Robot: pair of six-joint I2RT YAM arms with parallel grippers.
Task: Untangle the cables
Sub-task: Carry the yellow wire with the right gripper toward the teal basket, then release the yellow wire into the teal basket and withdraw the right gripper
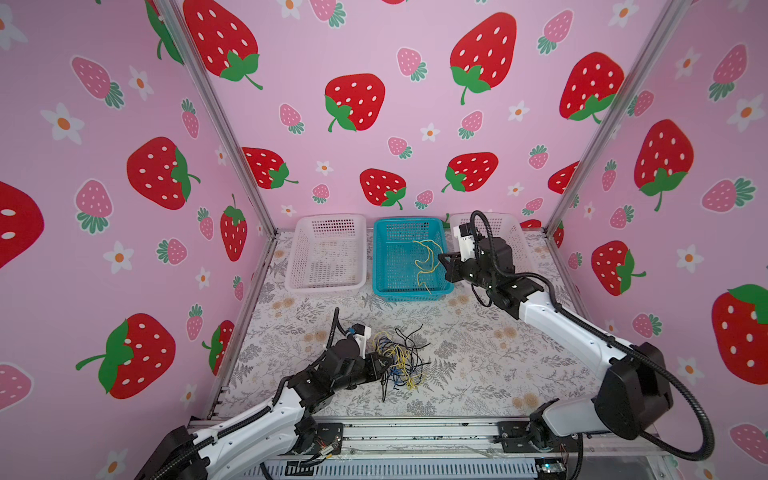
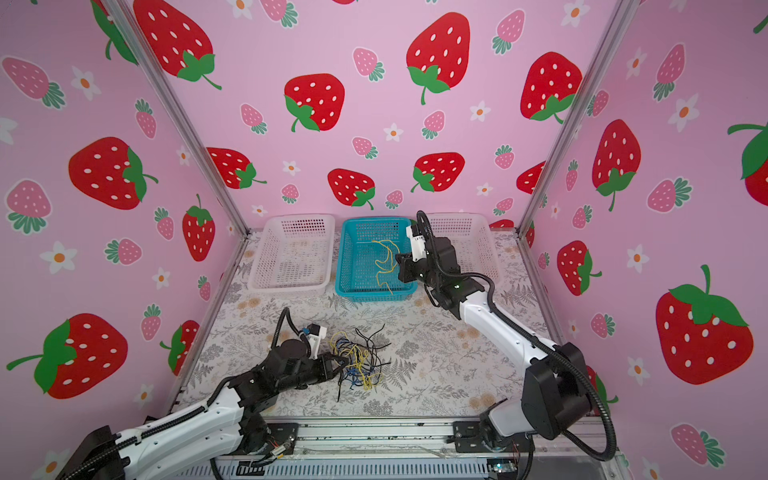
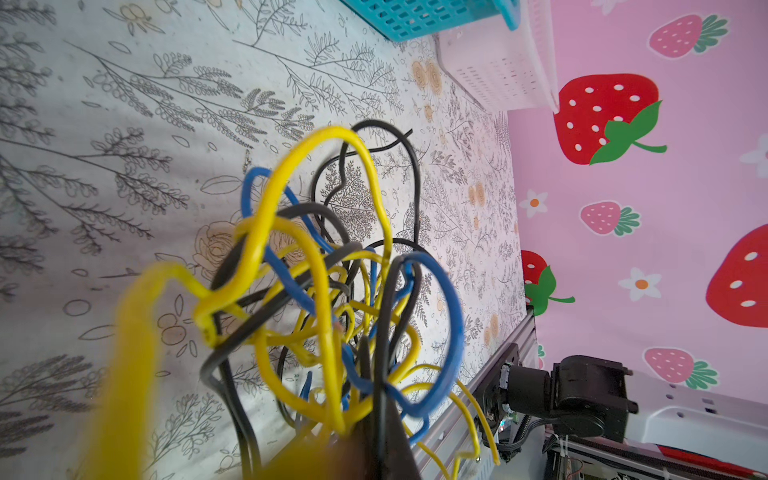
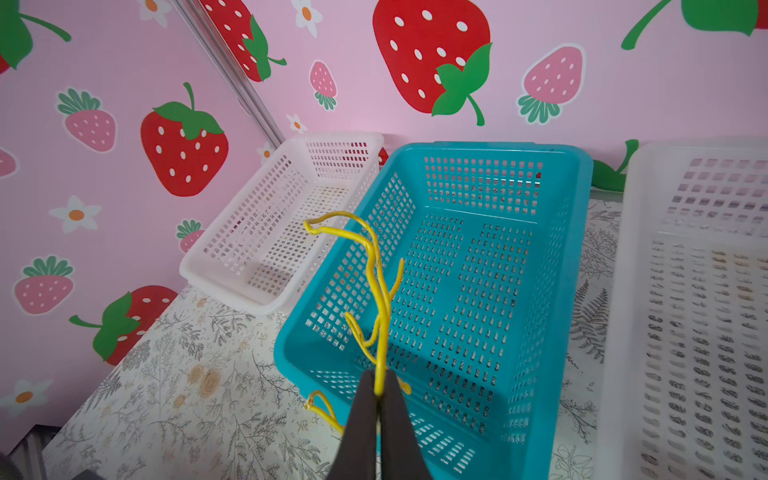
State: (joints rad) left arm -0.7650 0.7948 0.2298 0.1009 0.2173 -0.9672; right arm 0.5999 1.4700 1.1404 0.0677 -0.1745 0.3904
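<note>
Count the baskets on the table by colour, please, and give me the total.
White: 2, the left white basket and the right white basket
Blue: 1, the blue basket
Total: 3

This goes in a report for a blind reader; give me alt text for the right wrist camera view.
The shut right gripper pinches a yellow cable over a blue basket. It stands between a white basket and a second white basket, on a floral table against a pink strawberry wall.
</note>
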